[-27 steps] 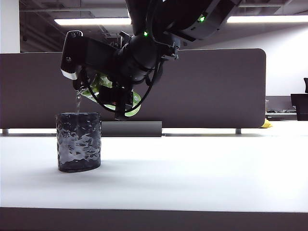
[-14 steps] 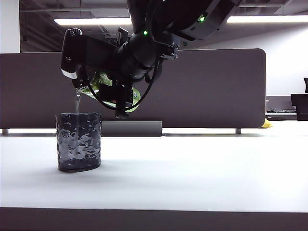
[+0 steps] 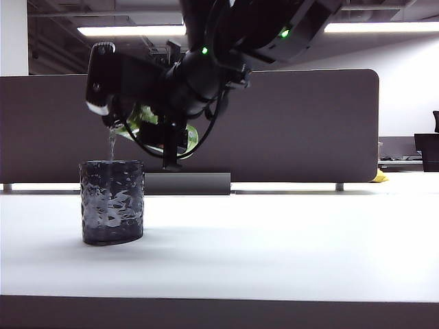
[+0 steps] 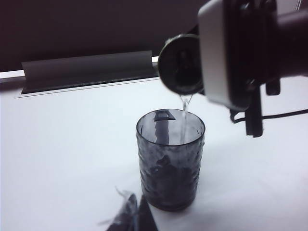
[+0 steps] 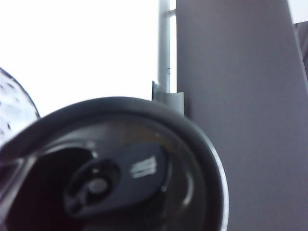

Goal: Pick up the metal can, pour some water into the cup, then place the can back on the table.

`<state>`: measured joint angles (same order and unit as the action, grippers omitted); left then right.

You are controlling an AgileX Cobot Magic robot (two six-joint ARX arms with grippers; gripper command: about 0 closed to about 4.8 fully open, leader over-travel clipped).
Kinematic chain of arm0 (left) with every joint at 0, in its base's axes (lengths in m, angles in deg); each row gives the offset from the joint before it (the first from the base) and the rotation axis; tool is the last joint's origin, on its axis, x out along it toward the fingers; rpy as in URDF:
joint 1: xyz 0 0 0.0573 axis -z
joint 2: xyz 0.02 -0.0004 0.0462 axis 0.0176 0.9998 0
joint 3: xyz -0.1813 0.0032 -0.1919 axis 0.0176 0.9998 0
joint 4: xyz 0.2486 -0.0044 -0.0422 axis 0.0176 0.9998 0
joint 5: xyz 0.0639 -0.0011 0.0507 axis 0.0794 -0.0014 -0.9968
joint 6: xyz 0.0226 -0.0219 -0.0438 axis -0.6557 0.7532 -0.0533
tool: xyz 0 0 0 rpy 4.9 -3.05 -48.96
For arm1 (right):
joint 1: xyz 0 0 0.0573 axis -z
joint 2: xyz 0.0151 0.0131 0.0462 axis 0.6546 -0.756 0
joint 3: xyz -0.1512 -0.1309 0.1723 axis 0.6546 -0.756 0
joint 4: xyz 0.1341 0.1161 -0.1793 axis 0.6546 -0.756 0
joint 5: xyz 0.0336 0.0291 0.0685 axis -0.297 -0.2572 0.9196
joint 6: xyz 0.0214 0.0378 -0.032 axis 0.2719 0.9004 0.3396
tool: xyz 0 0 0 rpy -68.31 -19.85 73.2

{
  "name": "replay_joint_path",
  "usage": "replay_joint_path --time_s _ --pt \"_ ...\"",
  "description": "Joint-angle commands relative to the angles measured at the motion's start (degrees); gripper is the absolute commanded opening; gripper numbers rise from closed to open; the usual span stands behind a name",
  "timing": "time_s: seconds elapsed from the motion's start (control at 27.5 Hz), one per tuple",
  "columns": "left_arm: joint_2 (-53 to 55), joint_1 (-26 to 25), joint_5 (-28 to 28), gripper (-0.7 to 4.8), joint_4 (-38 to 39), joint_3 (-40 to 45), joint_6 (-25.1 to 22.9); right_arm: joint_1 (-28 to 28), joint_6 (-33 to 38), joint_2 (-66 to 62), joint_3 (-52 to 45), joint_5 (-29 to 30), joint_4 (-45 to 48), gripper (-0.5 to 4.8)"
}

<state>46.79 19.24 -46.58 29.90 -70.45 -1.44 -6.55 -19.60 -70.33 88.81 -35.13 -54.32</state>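
Can (image 3: 147, 127) steeper, fingers (image 3: 168, 140) seemingly gripping.

Metal can (image 3: 147, 127) tipped slightly steeper.

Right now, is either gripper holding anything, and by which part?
The right gripper holds the metal can around its body, tilted over the cup. The left holds nothing.

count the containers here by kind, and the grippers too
metal can: 1, tipped over the cup, water streaming out
cup: 1, upright on the table
right gripper: 1, clamped on the can
left gripper: 1, only its tips show, near the cup's base
total: 4
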Motion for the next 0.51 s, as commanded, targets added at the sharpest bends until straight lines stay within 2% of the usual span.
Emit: replay_joint_path --time_s 0.04,0.51 --pt "0.07 -0.02 0.00 -0.05 -0.74 -0.07 -0.02 0.07 -1.01 -1.14 2.14 -0.96 2.43 2.33" --pt "0.07 -0.02 0.00 -0.05 -0.74 -0.07 -0.02 -0.04 -1.22 -2.32 4.07 -2.49 2.84 2.32"
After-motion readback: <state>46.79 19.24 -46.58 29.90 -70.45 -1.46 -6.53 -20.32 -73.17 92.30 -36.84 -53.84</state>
